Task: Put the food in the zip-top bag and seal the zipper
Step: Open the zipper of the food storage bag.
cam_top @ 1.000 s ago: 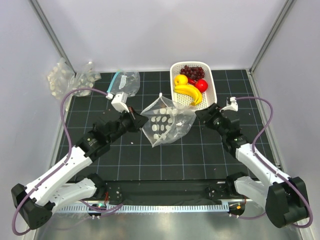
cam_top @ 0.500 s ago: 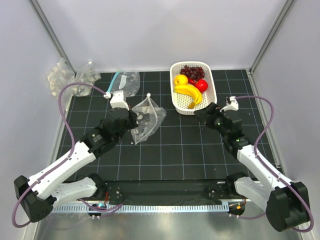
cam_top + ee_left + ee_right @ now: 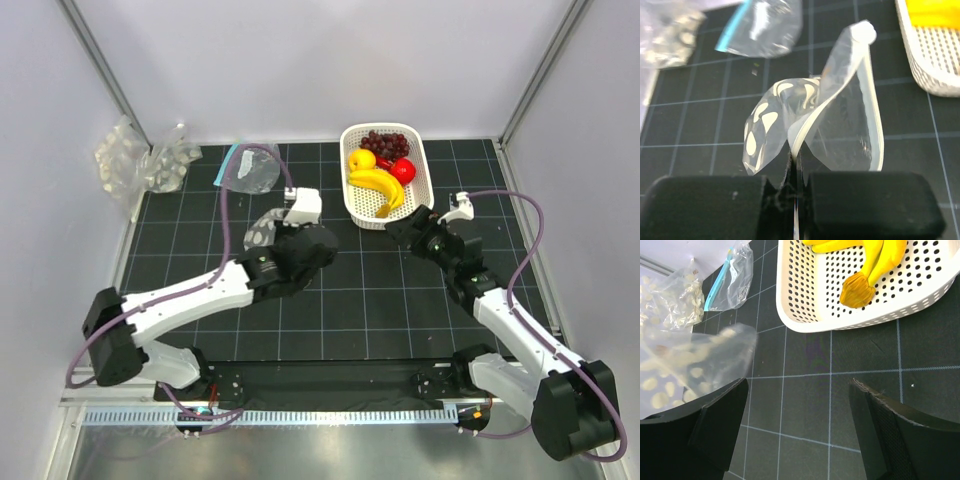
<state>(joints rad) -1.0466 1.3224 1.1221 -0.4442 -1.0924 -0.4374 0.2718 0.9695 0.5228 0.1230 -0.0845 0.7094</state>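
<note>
Zip-top bag (image 3: 840, 125) now farther left

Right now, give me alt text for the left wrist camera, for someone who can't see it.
The left gripper is shut on the pale rim of a crumpled clear bag that stands up above a black grid mat. A corner of a white basket shows at upper right; a second clear bag with a teal strip lies at upper left.
</note>
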